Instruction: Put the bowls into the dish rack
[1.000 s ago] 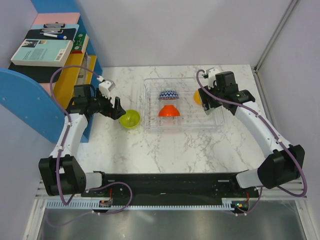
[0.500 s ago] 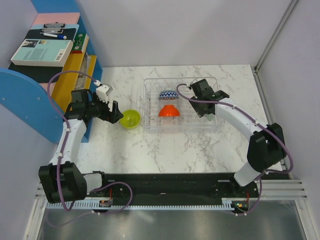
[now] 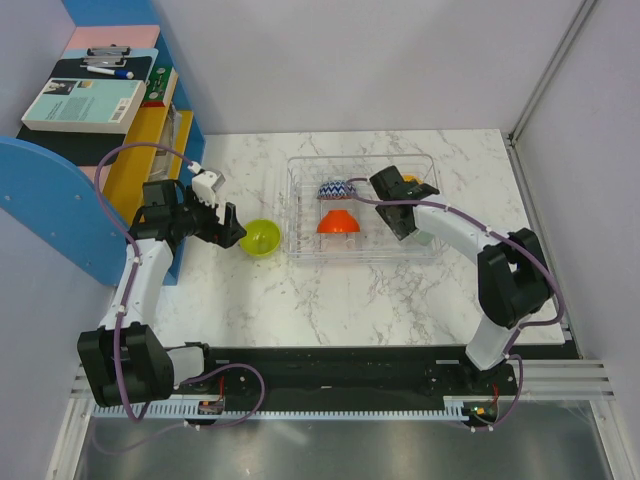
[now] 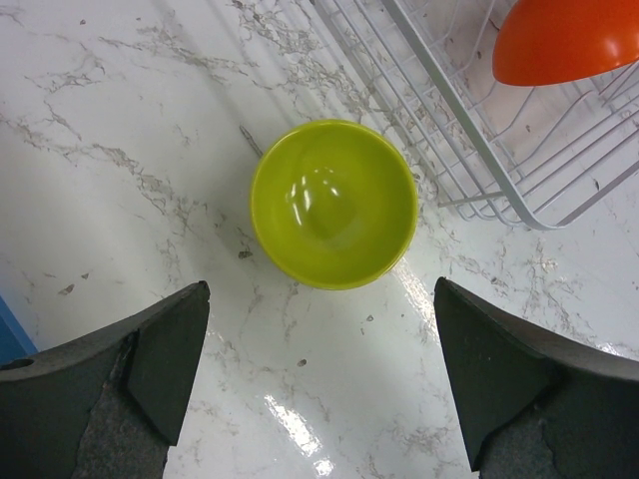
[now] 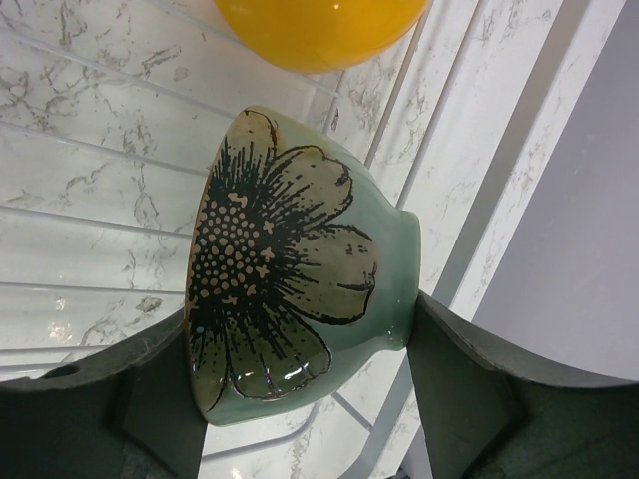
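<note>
Looking down from above first, the dish rack (image 3: 300, 170) sits by the far edge of the counter (image 3: 330, 300), a bit toward the right edge. A zigzag bowl (image 3: 338, 188) and a red-orange bowl (image 3: 338, 222) are already inside it. The right gripper (image 3: 408, 222) is down in the right part of the rack. The lime bowl (image 3: 260, 238) sits on the counter just left of the rack, and the left gripper (image 3: 230, 228) is near it.

The left wrist view shows the lime bowl mouth up. The left gripper's fingers (image 4: 150, 379) are spread wide on each side and touch nothing.

The right wrist view shows the right gripper squeezing a mint bowl (image 5: 300, 269) (it has a big black flower on it). The bowl is turned on its side over the rack wires, just beside a yellow-orange bowl (image 5: 319, 25).

I think the job now is setting this bowl down. It would be best to lower it slowly until its rim slips between two wires. It should stay off the yellow-orange bowl, and the gripper should let go only once the bowl leans safely.
</note>
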Robot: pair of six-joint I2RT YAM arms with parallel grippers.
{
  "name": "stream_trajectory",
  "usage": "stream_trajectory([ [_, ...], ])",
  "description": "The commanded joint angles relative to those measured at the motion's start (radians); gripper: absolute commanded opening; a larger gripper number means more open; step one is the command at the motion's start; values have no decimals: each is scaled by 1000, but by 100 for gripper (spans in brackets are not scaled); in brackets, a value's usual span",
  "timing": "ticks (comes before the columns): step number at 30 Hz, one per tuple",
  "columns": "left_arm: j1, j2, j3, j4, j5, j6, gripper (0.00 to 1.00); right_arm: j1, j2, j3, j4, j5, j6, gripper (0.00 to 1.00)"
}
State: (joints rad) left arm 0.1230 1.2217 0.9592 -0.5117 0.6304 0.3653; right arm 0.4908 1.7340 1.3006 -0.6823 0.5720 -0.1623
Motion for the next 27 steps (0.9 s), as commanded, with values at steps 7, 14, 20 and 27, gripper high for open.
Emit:
stream_trajectory([
  [7,4,-16,-8,41,26,37,100,35,64,19,17,140,-36,1],
  [14,6,-18,-10,41,25,38,100,46,96,23,-14,138,-45,40],
  [20,4,-19,-11,41,26,40,100,57,99,25,-31,124,-51,69],
  [27,7,-27,-14,41,23,44,100,75,90,32,-65,66,-57,91],
])
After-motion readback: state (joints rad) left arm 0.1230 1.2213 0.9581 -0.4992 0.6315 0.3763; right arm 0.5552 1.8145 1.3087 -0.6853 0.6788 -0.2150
